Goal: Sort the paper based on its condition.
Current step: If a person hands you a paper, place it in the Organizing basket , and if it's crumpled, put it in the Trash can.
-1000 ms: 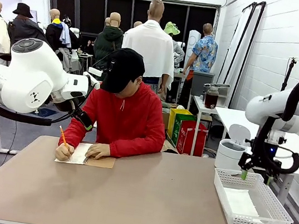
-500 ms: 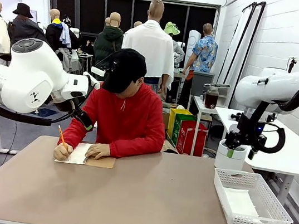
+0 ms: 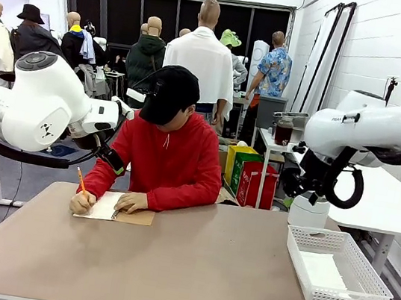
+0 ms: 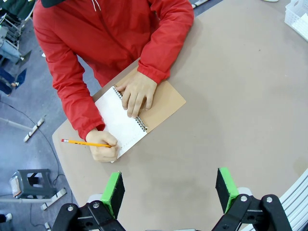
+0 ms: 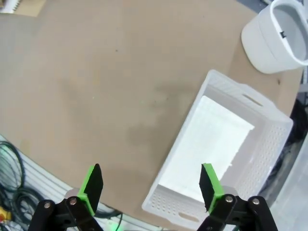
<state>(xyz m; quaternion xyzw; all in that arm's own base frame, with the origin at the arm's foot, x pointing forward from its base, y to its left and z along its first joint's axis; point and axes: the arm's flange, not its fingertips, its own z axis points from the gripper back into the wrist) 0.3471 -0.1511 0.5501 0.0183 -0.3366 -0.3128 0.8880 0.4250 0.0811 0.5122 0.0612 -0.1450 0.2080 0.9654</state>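
Now, in the front view, the right arm (image 3: 374, 127) sits higher and farther left than a second ago, when its gripper hung just over the basket (image 3: 348, 299). It has lifted up and to the left. One flat sheet of paper (image 3: 322, 272) lies inside the basket. At the far side a person writes in a notebook (image 3: 112, 208) with a pencil (image 3: 81, 180).

Seen from the left wrist, the left gripper (image 4: 168, 190) is spread and empty, hovering high above the table and looking down on the notebook (image 4: 120, 122).

Seen from the right wrist, the right gripper (image 5: 151, 185) is spread wide and empty, above the basket (image 5: 276, 127), where the paper (image 5: 211, 144) rests flat.

That sheet looks sorted. The right arm seems free for the next one, probably from the person.
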